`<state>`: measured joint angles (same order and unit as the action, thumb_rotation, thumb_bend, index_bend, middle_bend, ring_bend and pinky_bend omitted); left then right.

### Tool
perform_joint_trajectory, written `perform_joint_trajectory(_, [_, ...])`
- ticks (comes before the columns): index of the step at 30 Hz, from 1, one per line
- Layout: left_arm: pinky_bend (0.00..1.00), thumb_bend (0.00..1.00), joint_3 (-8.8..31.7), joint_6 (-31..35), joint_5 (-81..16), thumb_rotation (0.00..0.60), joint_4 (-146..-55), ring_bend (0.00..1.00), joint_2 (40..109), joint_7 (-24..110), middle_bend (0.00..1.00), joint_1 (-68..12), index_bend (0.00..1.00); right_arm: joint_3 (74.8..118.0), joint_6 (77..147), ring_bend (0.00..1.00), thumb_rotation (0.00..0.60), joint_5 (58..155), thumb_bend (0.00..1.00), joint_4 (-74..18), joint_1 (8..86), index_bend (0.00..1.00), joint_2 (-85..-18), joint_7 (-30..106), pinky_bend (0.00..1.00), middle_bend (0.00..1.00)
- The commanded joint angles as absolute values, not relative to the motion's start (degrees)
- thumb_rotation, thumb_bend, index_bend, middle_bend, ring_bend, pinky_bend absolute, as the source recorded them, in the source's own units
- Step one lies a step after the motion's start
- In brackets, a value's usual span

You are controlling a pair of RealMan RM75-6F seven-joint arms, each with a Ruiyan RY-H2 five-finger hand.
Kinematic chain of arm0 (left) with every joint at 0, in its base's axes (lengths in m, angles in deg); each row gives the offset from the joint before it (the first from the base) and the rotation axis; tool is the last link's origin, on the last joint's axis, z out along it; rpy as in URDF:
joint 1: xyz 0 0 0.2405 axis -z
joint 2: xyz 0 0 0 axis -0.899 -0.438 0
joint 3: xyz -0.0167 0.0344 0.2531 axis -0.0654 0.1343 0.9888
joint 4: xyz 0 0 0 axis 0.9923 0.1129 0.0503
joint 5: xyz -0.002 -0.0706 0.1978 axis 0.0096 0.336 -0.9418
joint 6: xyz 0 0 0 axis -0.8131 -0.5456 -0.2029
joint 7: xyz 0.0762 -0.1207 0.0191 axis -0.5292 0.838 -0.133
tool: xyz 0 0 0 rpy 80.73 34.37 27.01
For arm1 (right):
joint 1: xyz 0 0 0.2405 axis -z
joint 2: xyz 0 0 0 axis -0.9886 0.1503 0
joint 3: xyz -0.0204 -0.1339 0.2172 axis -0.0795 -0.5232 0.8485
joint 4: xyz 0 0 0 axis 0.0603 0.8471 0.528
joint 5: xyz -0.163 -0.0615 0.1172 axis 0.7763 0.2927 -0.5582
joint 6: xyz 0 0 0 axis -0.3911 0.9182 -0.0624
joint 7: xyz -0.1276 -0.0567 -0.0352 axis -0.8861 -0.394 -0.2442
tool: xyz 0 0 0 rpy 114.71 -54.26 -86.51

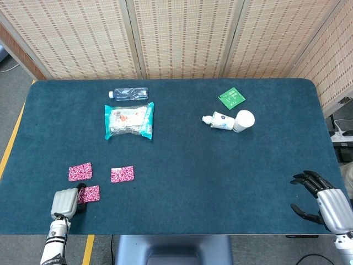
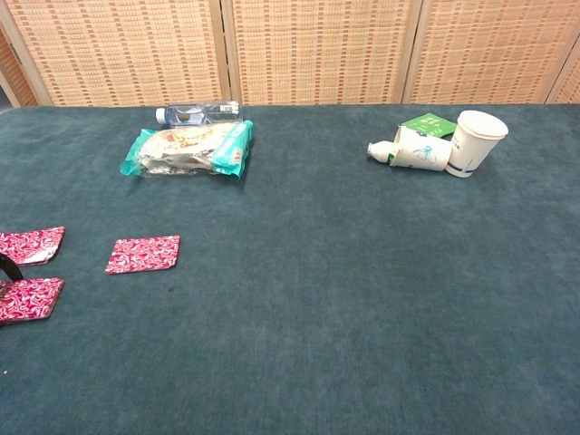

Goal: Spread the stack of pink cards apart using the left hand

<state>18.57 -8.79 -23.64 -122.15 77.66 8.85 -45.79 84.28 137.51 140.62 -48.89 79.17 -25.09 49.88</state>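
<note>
Three pink patterned cards lie apart near the table's front left: one at the left [image 1: 80,171] [image 2: 30,245], one to its right [image 1: 122,174] [image 2: 142,254], and one nearest the front edge [image 1: 90,194] [image 2: 29,299]. My left hand [image 1: 65,202] sits at the front edge, back upward. Its dark fingertips touch the left end of the nearest card, and the rest of the fingers are hidden beneath it. In the chest view only a dark finger [image 2: 9,266] of it shows at the left border. My right hand [image 1: 319,197] hovers at the front right corner, fingers spread and holding nothing.
A water bottle [image 1: 128,93] and a teal snack packet [image 1: 129,121] lie at the back left. A green card [image 1: 231,97], a lying tube [image 1: 219,120] and a white paper cup [image 1: 244,120] stand at the back right. The dark table [image 1: 209,176] ends just in front of both hands.
</note>
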Motion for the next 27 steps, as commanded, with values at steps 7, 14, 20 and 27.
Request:
perform_joint_trajectory(7, [1.00,0.34,18.58,-9.68,-24.25,0.600,-123.59,1.00,76.86,7.96,1.00,-46.41,0.23,84.22,137.54,0.16,0.600,140.74,0.13,-48.85,79.18,0.35,-25.04,50.00,0.32,0.25])
perform_joint_trajectory(14, [1.00,0.32,17.58,-12.15,-30.33,0.600,-127.95,1.00,72.86,14.14,0.99,-47.76,0.23,84.31,137.56,0.16,0.600,140.66,0.13,-48.84,79.15,0.35,-25.13,49.97,0.32,0.25])
perform_joint_trajectory(20, [0.87,0.32,17.69,-14.22,-40.81,0.600,-127.10,0.87,69.43,22.87,0.76,-48.30,0.32,84.31,136.94,0.16,0.600,140.42,0.13,-48.93,78.92,0.35,-25.09,49.71,0.32,0.25])
perform_joint_trajectory(27, [0.47,0.32,19.06,-19.69,-54.45,0.600,-119.47,0.41,65.69,35.24,0.39,-50.15,0.30,84.31,135.63,0.16,0.600,139.61,0.13,-49.28,78.64,0.35,-25.53,47.67,0.32,0.25])
